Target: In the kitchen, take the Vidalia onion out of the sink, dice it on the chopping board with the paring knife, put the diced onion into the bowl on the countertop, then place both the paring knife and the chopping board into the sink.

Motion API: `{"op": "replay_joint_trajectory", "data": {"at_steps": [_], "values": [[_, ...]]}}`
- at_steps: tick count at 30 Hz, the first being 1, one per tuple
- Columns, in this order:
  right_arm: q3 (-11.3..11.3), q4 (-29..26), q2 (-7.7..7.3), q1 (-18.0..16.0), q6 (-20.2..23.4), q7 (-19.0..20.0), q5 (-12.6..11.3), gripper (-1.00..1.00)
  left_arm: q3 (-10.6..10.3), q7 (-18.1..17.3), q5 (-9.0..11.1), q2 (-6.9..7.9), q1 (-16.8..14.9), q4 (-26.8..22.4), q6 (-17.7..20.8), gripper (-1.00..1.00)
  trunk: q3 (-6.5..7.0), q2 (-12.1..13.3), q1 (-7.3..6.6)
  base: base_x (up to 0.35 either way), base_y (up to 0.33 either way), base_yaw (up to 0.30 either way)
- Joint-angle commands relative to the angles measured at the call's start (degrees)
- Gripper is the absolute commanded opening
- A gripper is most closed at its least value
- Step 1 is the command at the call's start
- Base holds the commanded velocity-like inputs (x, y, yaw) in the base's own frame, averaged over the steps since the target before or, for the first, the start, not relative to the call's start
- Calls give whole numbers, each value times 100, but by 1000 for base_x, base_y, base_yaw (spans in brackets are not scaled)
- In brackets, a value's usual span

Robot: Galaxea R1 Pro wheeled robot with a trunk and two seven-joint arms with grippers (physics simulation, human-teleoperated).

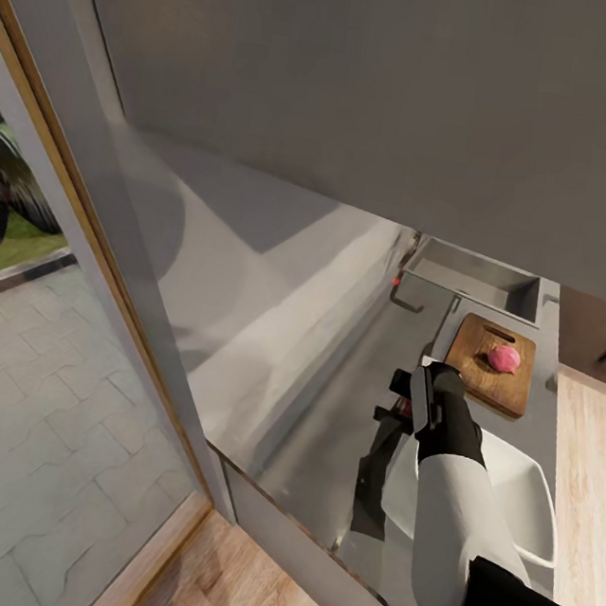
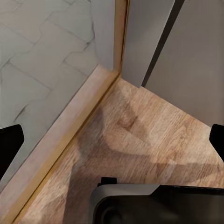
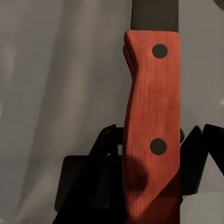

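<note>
The sink (image 1: 478, 278) sits at the far end of the grey countertop (image 1: 346, 414), its basin in shadow, with a red knob (image 1: 397, 281) at its near-left corner. Just this side of the sink lies the chopping board (image 1: 491, 366), and the pinkish onion (image 1: 503, 357) rests on top of it, near the slot handle. Nearer than the board is the white bowl (image 1: 524, 509), partly hidden behind the right arm (image 1: 452, 514); what it holds cannot be seen.

The right gripper (image 3: 149, 154) is pinching the paring knife (image 3: 151, 116) by its red riveted handle, over the countertop beside the board. The left gripper (image 2: 112, 137) has its fingers spread wide over the wooden floor (image 2: 140, 135), beside a glass door (image 1: 53, 385).
</note>
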Motion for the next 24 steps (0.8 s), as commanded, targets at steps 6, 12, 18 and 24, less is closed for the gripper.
{"op": "replay_joint_trajectory", "data": {"at_steps": [6, 12, 18, 24], "values": [[-24, 109, 7, -4, 18, 22, -61, -100, -34, 46, 32, 10, -1, -11, -13, 100, -8, -8, 5, 0, 0, 0], [-20, 109, 7, -4, 13, 29, -79, -100, -34, 46, 32, 10, -1, -9, -13, 100, 35, -8, 5, 0, 0, 0], [-8, 109, 7, -4, 13, 31, -87, -100, -33, 46, 32, 10, -1, -14, -13, 100, 88, -8, 5, 0, 0, 0], [2, 107, 7, -4, 8, 39, -95, -100, -28, 46, 32, 10, -1, -18, -13, 100, 143, -8, 5, 0, 0, 0]]}}
